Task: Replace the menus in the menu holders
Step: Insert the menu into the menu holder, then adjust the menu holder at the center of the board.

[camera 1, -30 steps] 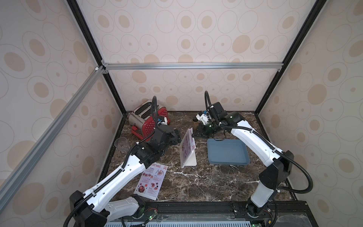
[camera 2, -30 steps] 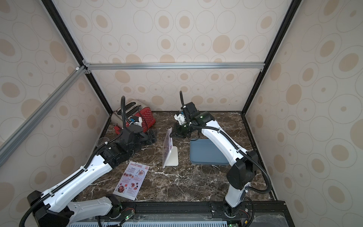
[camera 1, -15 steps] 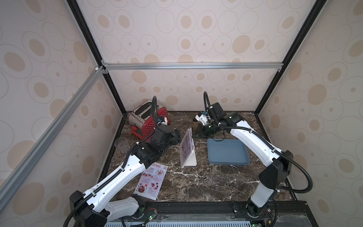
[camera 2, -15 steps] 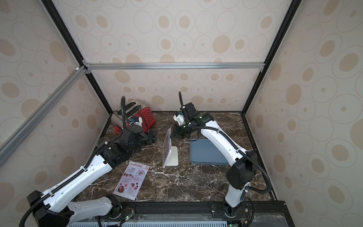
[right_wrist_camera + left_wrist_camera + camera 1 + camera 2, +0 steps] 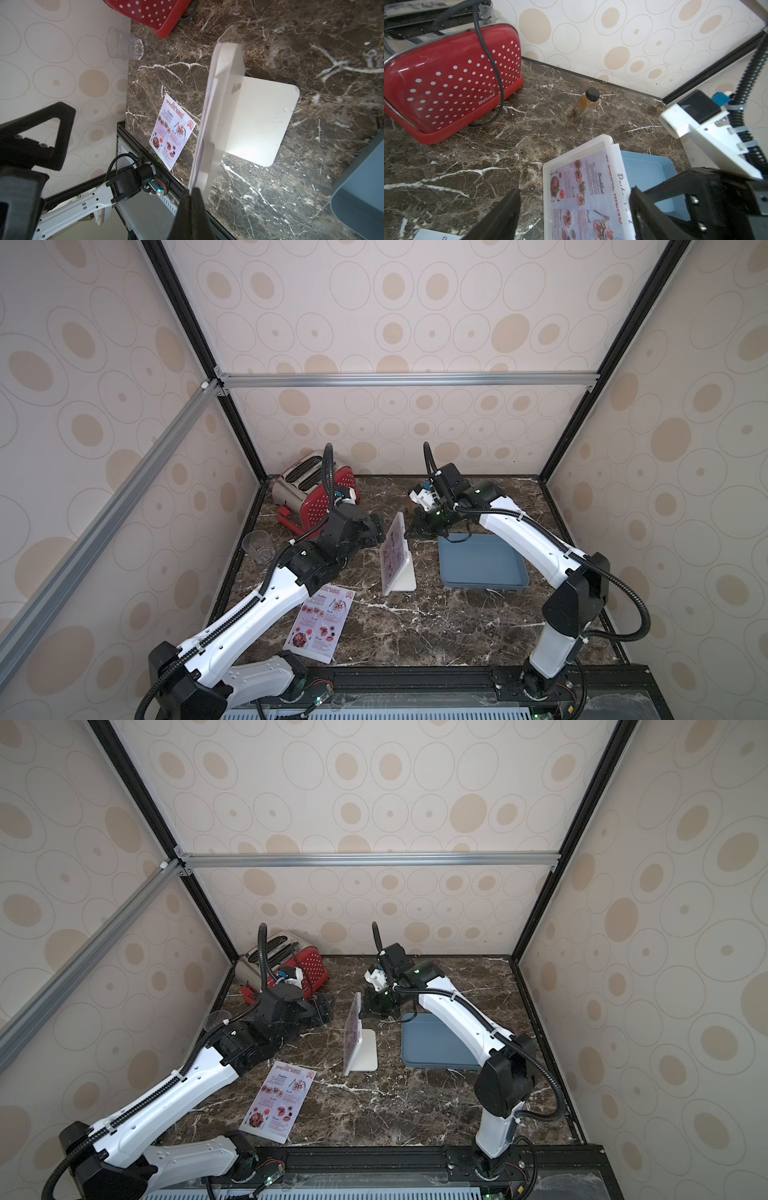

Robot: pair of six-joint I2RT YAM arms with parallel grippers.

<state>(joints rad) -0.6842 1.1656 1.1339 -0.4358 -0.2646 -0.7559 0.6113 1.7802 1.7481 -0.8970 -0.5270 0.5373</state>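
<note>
Acrylic menu holder (image 5: 405, 577) stands mid-table in both top views, with a loose menu (image 5: 322, 622) flat on its left-arm side; left wrist view: left gripper (image 5: 574, 190) gapes beside the holder, grasping nothing; right wrist view: right gripper (image 5: 191, 192) pinches the housed menu (image 5: 204, 128) at the holder's edge; judged: insertion nearly done, the last bit remains.

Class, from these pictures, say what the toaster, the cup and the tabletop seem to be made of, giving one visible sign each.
Toaster: glossy red shell, painted metal or plastic, with a shiny metal top; highlights show.
Cup: clear plastic or glass; the wall shows through it.
Tabletop: polished brown marble or marble-look laminate; white veins cross it.
</note>
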